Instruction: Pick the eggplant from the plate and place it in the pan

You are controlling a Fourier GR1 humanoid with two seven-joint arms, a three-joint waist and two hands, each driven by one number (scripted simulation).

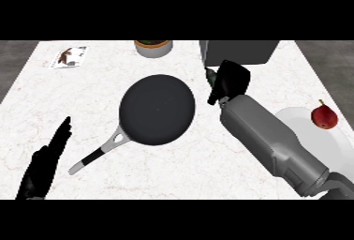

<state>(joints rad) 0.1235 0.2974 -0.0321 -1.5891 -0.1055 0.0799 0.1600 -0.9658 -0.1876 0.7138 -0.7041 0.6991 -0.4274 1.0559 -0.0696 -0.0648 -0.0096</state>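
1. Head view: the eggplant point(324, 116) lies on the white plate point(304, 123) at the counter's right edge, stem pointing up the view, long axis running roughly away from me.
2. My right hand point(229, 82) sits well apart from it, up and left, just right of the pan point(157, 109). Whether its fingers are spread I cannot tell.
3. My left hand point(46, 161) rests open at the lower left, fingers straight, left of the pan.
4. The right arm is nearer; I judge it must swing back right.
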